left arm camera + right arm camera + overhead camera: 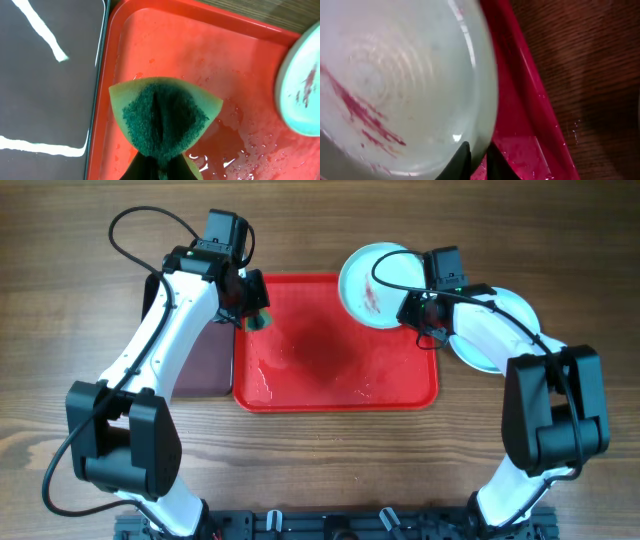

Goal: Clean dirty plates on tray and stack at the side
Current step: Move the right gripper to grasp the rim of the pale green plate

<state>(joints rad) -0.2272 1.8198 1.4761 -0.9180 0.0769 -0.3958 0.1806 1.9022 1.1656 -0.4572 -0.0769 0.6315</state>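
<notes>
Right gripper (478,157) pinched tight on rim of smeared plate (395,75), which tilts over far right corner of red tray (300,392). Left gripper (257,316) clamped on green-faced sponge (162,120) at tray's far left corner. Right arm (480,330) hides most of second plate (522,306), apparently pale, on table (60,300). Dark tray (205,365) lies against red tray's left edge.

In the overhead view the right arm (490,325) covered most of the side plates (478,362), so their number could not be told, and the left arm (165,330) hid much of the dark tray (210,365). In the left wrist view the bottom edge cut off the left fingers (146,169) under the sponge (162,117). In the right wrist view the smeared plate (395,90) was blurred and cut by the top and left edges.
</notes>
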